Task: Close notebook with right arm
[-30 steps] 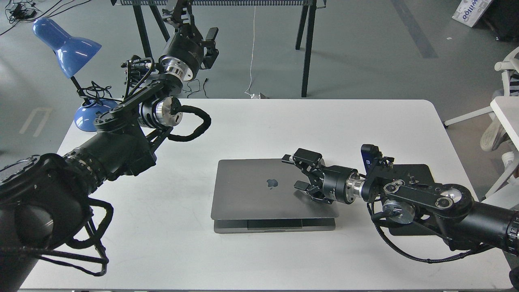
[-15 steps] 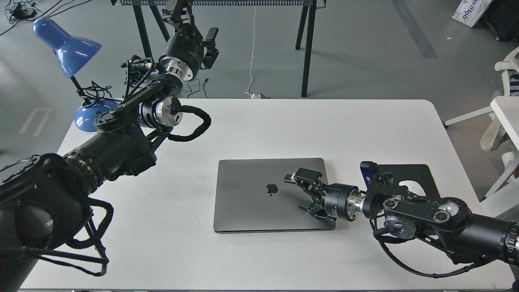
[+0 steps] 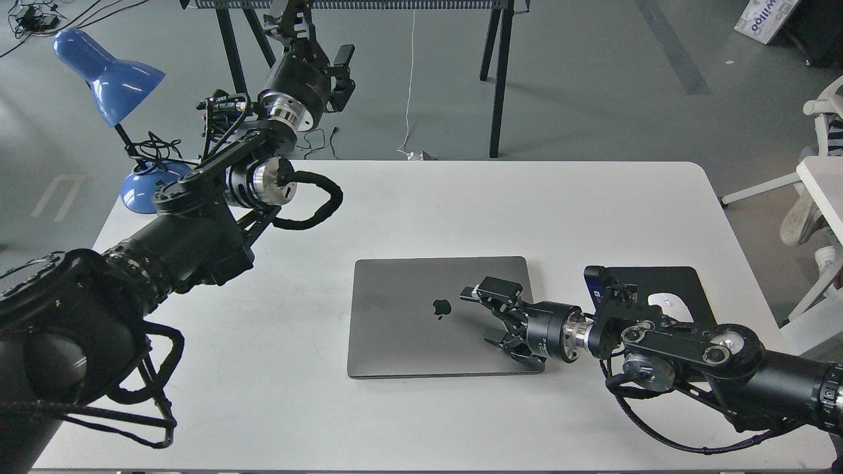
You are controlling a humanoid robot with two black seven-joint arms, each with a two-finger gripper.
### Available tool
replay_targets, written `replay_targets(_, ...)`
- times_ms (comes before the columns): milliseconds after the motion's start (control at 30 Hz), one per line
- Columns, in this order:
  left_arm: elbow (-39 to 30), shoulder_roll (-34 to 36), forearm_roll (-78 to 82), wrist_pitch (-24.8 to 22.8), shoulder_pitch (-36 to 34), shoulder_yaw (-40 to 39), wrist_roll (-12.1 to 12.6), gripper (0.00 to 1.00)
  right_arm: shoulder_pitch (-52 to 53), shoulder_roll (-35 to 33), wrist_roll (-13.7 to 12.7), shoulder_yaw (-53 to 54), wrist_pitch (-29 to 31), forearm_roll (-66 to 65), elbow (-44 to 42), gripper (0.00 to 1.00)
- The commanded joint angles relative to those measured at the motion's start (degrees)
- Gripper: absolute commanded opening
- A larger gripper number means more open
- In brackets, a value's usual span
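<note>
The space-grey notebook (image 3: 408, 322) lies flat on the white table (image 3: 461, 204) with its lid down and the dark apple logo facing up. My right arm (image 3: 691, 345) reaches in from the right. Its gripper (image 3: 484, 316) is open and empty, fingers spread, resting on or just above the right part of the lid. My left arm is raised at the upper left. Its gripper (image 3: 319, 39) is held high beyond the table's far edge, away from the notebook; I cannot tell its fingers apart.
A black mouse pad (image 3: 685, 286) with a white mouse (image 3: 665, 303) lies right of the notebook, partly under my right arm. A blue desk lamp (image 3: 108, 79) stands at the table's far left corner. Black trestle legs stand behind the table, white chairs at right.
The notebook's lid has gone from slightly raised to fully flat on the base. My right gripper moved down and toward me with the lid. The left arm has not moved.
</note>
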Motion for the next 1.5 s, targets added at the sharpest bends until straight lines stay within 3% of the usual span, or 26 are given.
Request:
replay_targets(0, 0.0, 0.0, 0.0, 0.0, 0.0, 0.0, 0.0, 1.00, 2.8, -0.1, 0.0, 5.5, -0.2, 0.0, -0.4, 1.00)
replay_targets(367, 0.0, 0.0, 0.0, 0.0, 0.0, 0.1, 0.0, 1.00, 9.4, -0.1, 0.1, 31.9, 0.2, 0.4, -12.7, 1.00)
replay_targets(600, 0.0, 0.0, 0.0, 0.0, 0.0, 0.1, 0.0, 1.00, 8.7, -0.2, 0.3, 45.4, 2.1, 3.1, -13.5, 1.00)
replay_targets(867, 0.0, 0.0, 0.0, 0.0, 0.0, 0.1, 0.0, 1.00, 6.4, -0.3, 0.7, 49.3, 4.1, 16.6, -13.6, 1.00)
replay_targets(1467, 0.0, 0.0, 0.0, 0.0, 0.0, 0.0, 0.0, 1.00, 1.3, 0.3, 0.7, 52.1, 6.2, 17.0, -13.2, 1.00)
